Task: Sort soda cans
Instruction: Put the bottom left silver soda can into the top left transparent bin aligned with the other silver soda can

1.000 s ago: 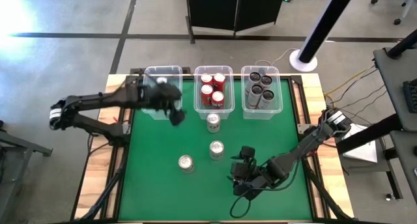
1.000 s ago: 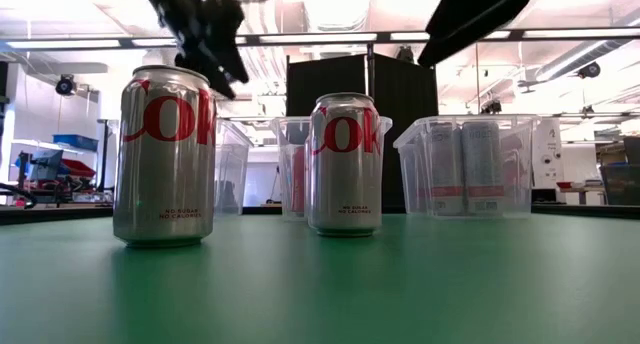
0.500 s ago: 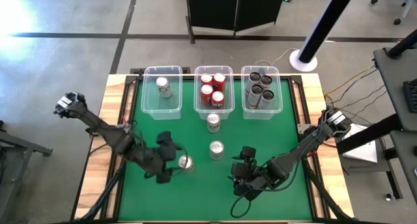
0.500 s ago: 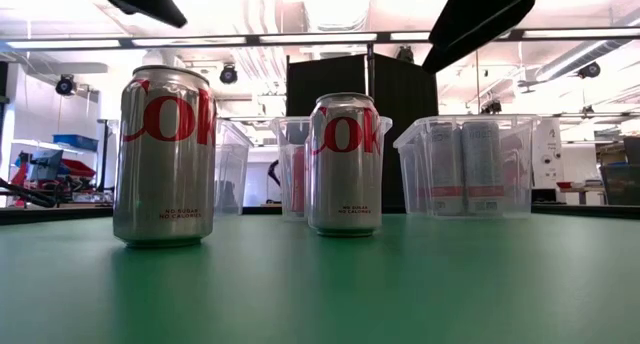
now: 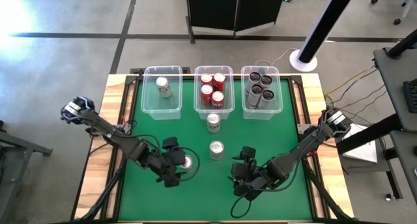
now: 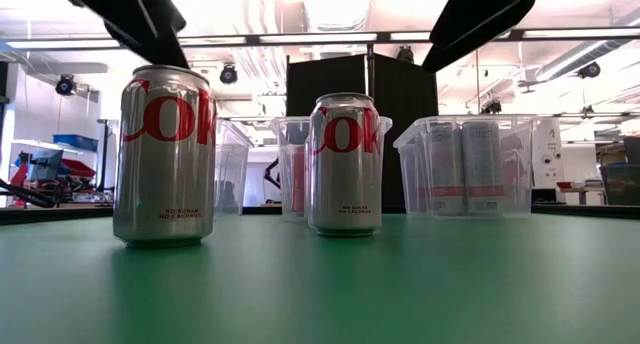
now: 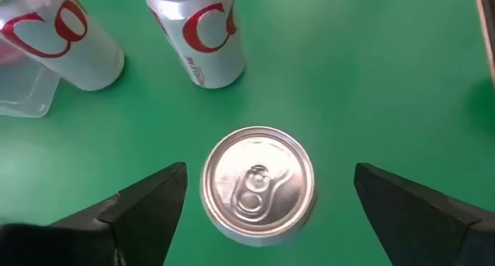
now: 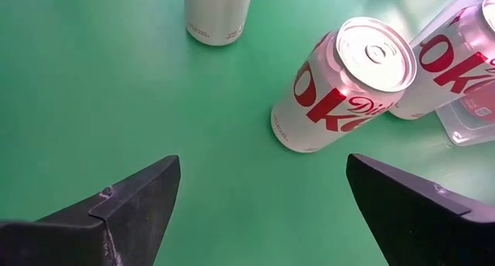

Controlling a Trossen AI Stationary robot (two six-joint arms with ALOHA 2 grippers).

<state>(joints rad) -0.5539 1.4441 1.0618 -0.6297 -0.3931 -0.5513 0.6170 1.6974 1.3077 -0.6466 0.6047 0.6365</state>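
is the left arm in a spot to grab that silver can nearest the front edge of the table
Probably yes. The left gripper hangs open directly above the silver can, one finger on each side, nothing between them; the other loose cans stand clear.

I see three bins along far edge: left bin (image 5: 161, 94) holds one can (image 5: 163, 86), middle bin (image 5: 214, 91) four, right bin (image 5: 261, 92) four. Three loose cans on mat: far (image 5: 213, 122), centre (image 5: 216, 149), near-left (image 5: 187, 162). Left gripper (image 5: 176, 164) above near-left can, fingers apart. Right gripper (image 5: 242, 172) near-right of centre can.
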